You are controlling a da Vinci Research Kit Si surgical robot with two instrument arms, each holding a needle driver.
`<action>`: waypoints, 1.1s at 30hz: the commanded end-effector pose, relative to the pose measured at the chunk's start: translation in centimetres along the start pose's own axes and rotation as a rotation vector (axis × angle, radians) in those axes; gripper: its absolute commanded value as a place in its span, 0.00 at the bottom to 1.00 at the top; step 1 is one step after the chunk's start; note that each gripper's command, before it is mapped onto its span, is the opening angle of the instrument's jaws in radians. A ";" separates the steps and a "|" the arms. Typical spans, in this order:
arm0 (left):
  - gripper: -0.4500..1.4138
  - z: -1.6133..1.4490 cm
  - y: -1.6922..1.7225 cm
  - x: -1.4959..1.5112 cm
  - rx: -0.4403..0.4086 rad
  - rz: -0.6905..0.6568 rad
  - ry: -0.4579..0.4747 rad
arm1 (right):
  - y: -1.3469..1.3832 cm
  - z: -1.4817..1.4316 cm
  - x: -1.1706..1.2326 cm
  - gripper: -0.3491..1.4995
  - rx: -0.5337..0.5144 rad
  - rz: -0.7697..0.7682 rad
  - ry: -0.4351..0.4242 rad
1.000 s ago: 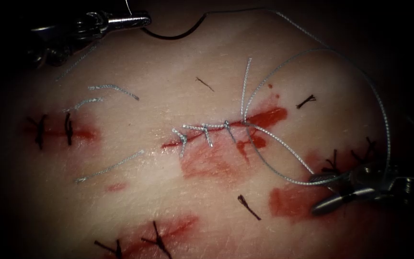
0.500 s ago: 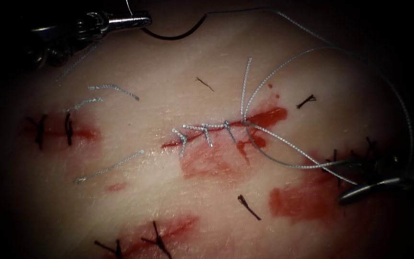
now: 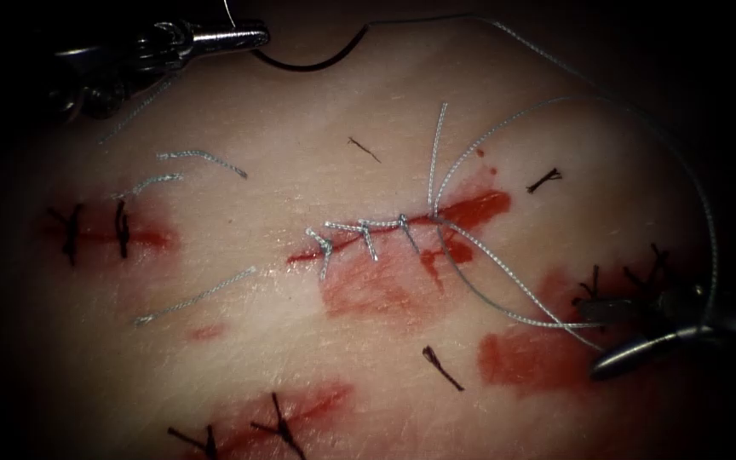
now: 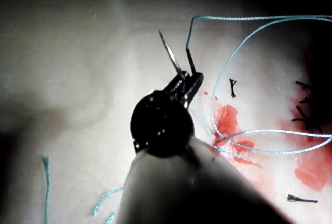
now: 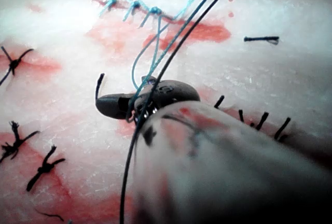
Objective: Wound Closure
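The cut (image 3: 385, 228) in the tissue carries several pale stitches, with red fluid (image 3: 474, 207) at its right end. At the far upper left, off the tissue, my left tool (image 3: 253, 37) (image 4: 187, 81) is shut on the dark curved needle (image 3: 300, 66) (image 4: 168, 53), gripping it part way along its curve, nearer the point. The thread (image 3: 504, 128) (image 4: 244, 40) runs from the needle's tail in a wide loop to the cut's right end. Right of the cut, my right tool (image 3: 602, 336) (image 5: 129, 107) has its jaws apart, and thread (image 5: 155, 53) is wrapped around it. A short tail (image 3: 436, 153) stands up from the last stitch.
Older cuts closed with dark stitches lie at the left (image 3: 95, 230), at the front (image 3: 278, 426) and beside the right tool (image 3: 632, 277). Pale cut ends of thread (image 3: 202, 156) (image 3: 198, 298) and dark ones (image 3: 442, 366) (image 3: 544, 180) lie loose on the tissue.
The right tool moved right, away from the cut, then came back a little left and down, dragging the thread loop with it. The left tool and needle stayed still.
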 end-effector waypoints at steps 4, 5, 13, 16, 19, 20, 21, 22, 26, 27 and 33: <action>0.00 0.05 -0.03 -0.03 -0.001 0.000 -0.001 | -0.03 0.25 0.40 0.50 0.036 -0.045 0.114; 0.00 0.05 -0.03 -0.03 -0.001 0.000 -0.001 | -0.02 0.30 0.46 0.55 0.034 -0.047 0.129; 0.00 0.05 -0.03 -0.03 -0.001 0.000 -0.001 | 0.09 0.70 0.73 0.49 -0.031 -0.036 0.279; 0.00 0.06 -0.02 -0.03 -0.001 0.000 0.000 | 0.10 0.77 0.71 0.48 -0.055 -0.043 0.262; 0.00 0.07 -0.02 -0.03 -0.003 0.000 -0.001 | 0.13 0.89 0.61 0.48 -0.085 -0.059 0.212; 0.00 0.07 -0.02 -0.04 -0.002 0.000 -0.001 | 0.15 0.94 0.49 0.51 -0.114 -0.081 0.177; 0.00 0.07 -0.02 -0.04 -0.002 0.000 -0.001 | 0.16 0.95 0.44 0.54 -0.129 -0.096 0.161; 0.00 0.07 -0.02 -0.04 -0.002 0.000 -0.001 | 0.18 0.94 0.39 0.62 -0.141 -0.134 0.136; 0.00 0.06 -0.02 -0.04 -0.003 0.000 -0.002 | 0.26 0.75 0.41 0.64 -0.146 -0.187 0.124; 0.00 0.06 -0.02 -0.04 -0.003 0.000 -0.002 | 0.30 0.71 0.45 0.61 -0.157 -0.186 0.126; 0.00 0.07 -0.02 -0.04 -0.002 0.000 -0.001 | 0.37 0.69 0.46 0.28 -0.273 -0.025 0.188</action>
